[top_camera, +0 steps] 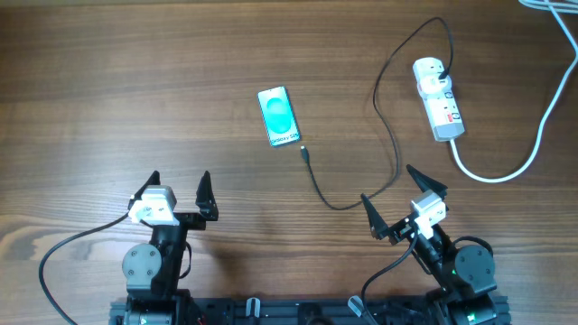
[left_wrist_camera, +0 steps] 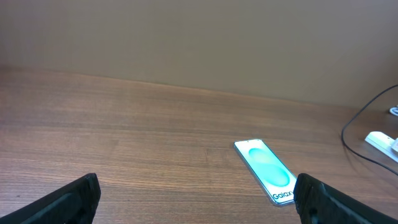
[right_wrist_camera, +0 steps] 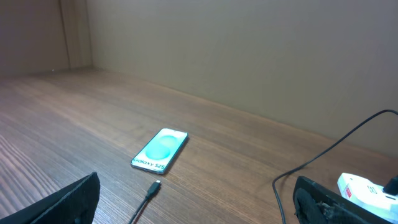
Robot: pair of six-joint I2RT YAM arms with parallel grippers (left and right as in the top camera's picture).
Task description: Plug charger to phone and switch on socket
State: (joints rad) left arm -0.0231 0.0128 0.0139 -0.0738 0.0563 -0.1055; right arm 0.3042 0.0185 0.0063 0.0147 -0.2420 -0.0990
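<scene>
Black, pointed fingers stand spread wide on both arms, and neither claw holds anything. The left claw hovers over bare wood in the lower left of the overhead view. The right claw hovers in the lower right.

From above, the charger, a thin black cable, crosses the gap between the right claw's fingers; whether it touches them cannot be told. From there it curves up and left to its small plug tip, which lies on the table just beside the lower end of the phone, not inserted.

The phone lies flat, screen up, just above the centre of the frame, glowing teal and white. "Galaxy S25" reads at its nearer end in the right wrist view.

The cable's other end loops up to the socket, a white strip with red marks at the upper right. Its thick white cord sweeps out to the right edge.
</scene>
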